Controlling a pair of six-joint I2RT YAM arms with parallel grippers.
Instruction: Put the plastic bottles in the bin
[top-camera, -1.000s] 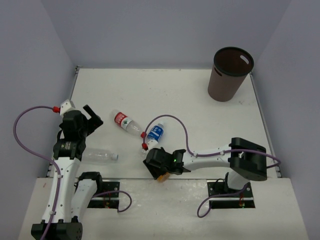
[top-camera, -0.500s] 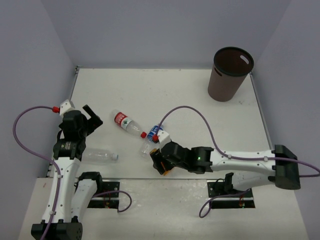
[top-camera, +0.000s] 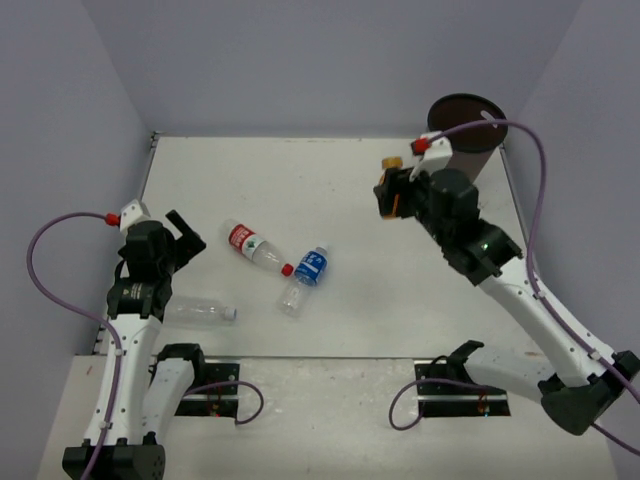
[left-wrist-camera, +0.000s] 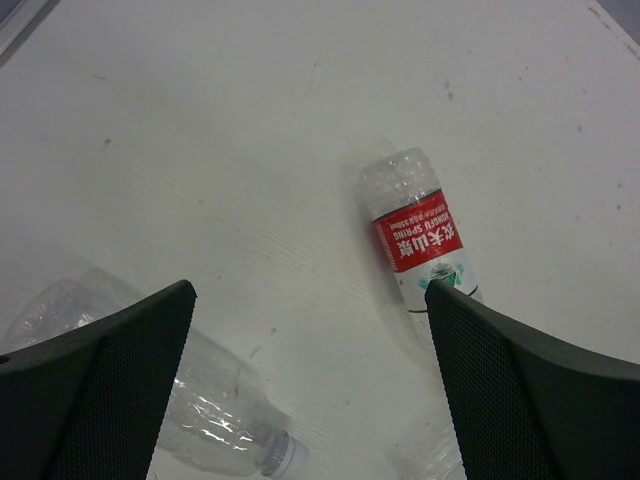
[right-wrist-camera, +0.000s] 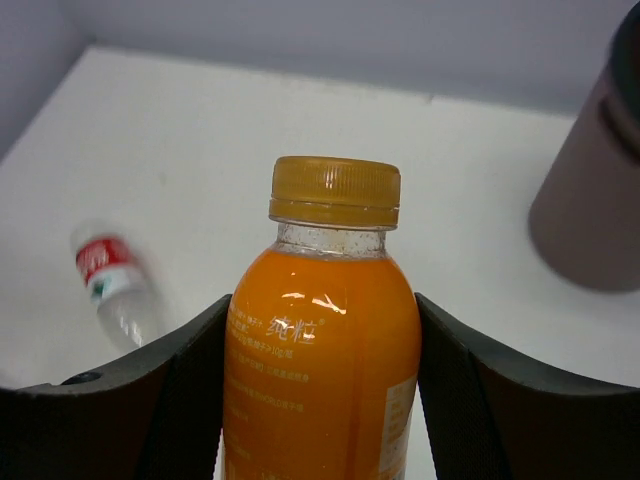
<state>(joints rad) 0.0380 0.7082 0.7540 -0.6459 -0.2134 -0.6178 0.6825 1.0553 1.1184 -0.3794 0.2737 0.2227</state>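
My right gripper is shut on an orange-filled bottle with an orange cap, held above the table left of the dark-brown bin. The bin also shows at the right edge of the right wrist view. My left gripper is open and empty above the table. A red-label clear bottle lies right of it and shows in the left wrist view. A blue-label clear bottle lies beside it. A plain clear bottle with a white cap lies near the left arm, also in the left wrist view.
Grey walls enclose the white table on three sides. The bin stands at the back right corner. Cables loop beside both arms. The other orange bottle and the black-label bottle are out of view.
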